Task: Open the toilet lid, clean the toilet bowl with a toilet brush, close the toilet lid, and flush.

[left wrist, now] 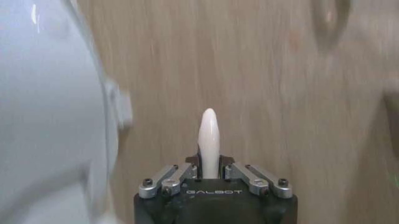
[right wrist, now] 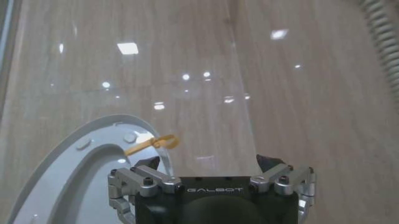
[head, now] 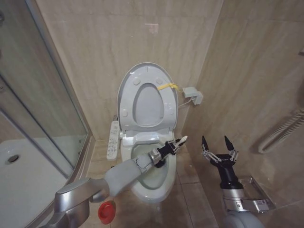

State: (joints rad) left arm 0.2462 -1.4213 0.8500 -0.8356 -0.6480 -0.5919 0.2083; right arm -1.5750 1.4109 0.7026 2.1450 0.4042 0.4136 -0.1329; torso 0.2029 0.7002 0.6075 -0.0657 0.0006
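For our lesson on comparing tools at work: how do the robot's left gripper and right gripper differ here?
The left gripper is shut on the whitish handle of the toilet brush; the right gripper is open and holds nothing. The left reaches over the white ceramic toilet bowl; the right hangs beside it, above the floor. Both have dark fingers and point towards the wall.

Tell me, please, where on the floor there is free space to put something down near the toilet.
Bare tiles lie between the toilet bowl and the right gripper. Left of the bowl is crowded: the left gripper arm, a red cup, the shower tray.
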